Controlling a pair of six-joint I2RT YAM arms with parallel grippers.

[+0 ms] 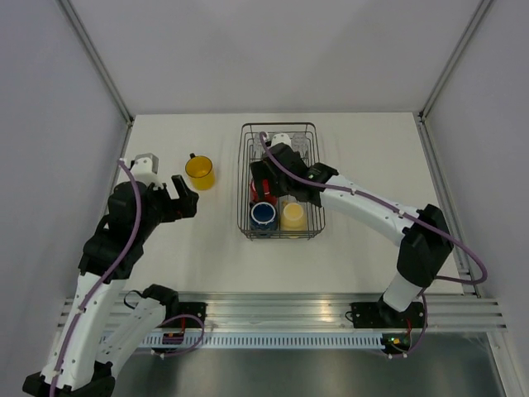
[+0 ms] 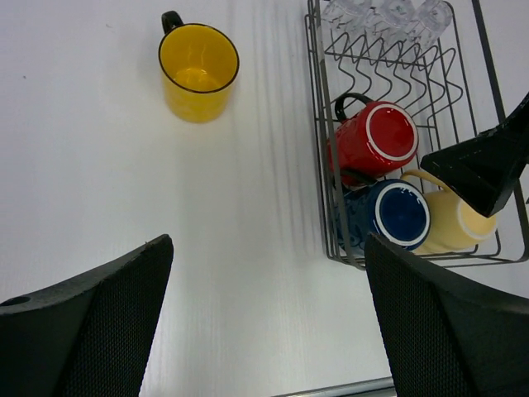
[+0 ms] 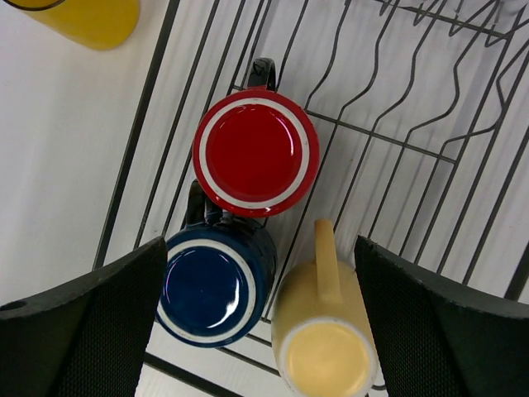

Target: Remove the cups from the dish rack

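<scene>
Left end effector (image 1: 183, 197): jaws wide, nothing held, hovering over the bare counter (image 1: 190, 256); we list it as idle.

Orange-yellow mug (image 1: 199, 170): upright on the counter, handle toward the far side, just beyond the left end effector and well apart from the rack. We count it as unloaded.

Right end effector (image 3: 260, 273): jaws wide, empty, poised above the near end of the dish rack (image 3: 413, 147), over a cluster of three mugs.

Dark blue mug (image 3: 213, 291) and cream mug (image 3: 324, 351): side by side at the rack's near wall, seemingly touching. The blue one is base up; whether the cream one shows base or mouth we cannot tell.

Red mug (image 3: 256, 153): base up, just behind them, against the blue one.

Tumblers (image 2: 383, 16): clear glass, at the far end beyond the tines (image 2: 388, 70); too blurred for us to count.

Step in hand, as we judge it: the approach for the next pick, with most cups not yet out. The next move calls for a straight descent onto one mug, jaws straddling it, then a lift clear of the wire walls. Which mug is meant we cannot tell. The crowding leaves little room for a finger between neighbours.
</scene>
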